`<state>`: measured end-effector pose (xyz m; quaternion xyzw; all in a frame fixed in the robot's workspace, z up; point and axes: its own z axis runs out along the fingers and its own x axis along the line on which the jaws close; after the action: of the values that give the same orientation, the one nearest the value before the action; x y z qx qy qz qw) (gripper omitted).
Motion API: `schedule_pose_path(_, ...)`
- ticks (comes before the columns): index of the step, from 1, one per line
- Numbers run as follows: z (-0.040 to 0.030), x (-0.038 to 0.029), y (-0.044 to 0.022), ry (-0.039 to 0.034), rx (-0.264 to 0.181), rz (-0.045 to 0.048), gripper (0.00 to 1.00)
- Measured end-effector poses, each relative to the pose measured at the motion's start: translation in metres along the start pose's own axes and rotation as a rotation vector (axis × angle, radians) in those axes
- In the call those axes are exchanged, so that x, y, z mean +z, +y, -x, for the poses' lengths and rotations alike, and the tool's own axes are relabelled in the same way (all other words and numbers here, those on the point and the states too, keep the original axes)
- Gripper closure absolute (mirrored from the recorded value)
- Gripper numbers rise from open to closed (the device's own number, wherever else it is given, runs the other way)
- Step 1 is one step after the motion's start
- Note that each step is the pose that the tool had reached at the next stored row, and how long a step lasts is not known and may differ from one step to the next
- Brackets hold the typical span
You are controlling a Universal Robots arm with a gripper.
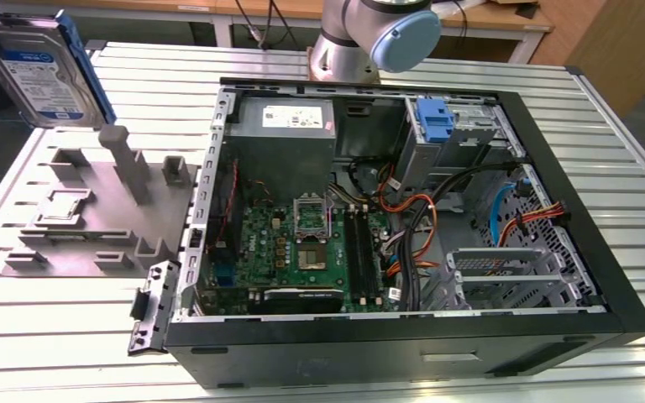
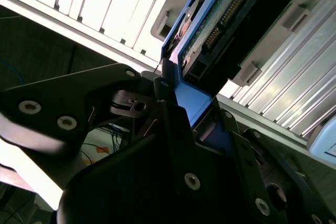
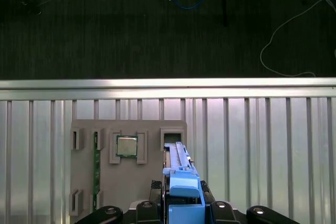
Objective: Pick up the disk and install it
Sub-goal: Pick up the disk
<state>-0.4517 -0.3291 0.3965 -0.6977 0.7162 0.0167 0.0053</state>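
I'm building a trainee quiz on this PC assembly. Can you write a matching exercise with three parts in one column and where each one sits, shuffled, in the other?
Things:
1. disk
2. chip
3. second blue carrier

Places:
A. inside the open case
B. clamped in the claw
C. seated in the gray tray

Pairs: 1-B, 2-C, 3-A

Silver, blue-framed disk (image 1: 40, 75), white-and-blue label
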Motion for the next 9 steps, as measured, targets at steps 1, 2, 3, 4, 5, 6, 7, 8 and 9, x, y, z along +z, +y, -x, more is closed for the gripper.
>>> schedule_pose_path(1, 0.0, -0.0003, 0.0, 0.0, 0.0, 0.0, 0.64)
schedule_pose_path(2, 0.0, -0.0005, 0.0, 0.0, 0.0, -0.0001, 0.64)
schedule_pose_path(3, 0.0, -0.0007, 0.0, -0.0001, 0.0, -0.0001, 0.64)
schedule_pose_path(4, 0.0, -0.0011, 0.0, 0.0, 0.0, 0.0, 0.64)
schedule_pose_path(5, 0.0001, -0.0013, 0.0, -0.0001, 0.0, -0.0001, 0.64)
schedule_pose_path(6, 0.0001, -0.0015, 0.0, -0.0001, 0.0, -0.0001, 0.64)
schedule_pose_path(7, 0.0001, -0.0018, 0.0, 0.0, 0.0, 0.0, 0.64)
schedule_pose_path(8, 0.0001, -0.002, 0.0, -0.0001, 0.0, -0.0001, 0.64)
schedule_pose_path(9, 0.0001, -0.0022, 0.0, 0.0, 0.0, -0.0001, 0.64)
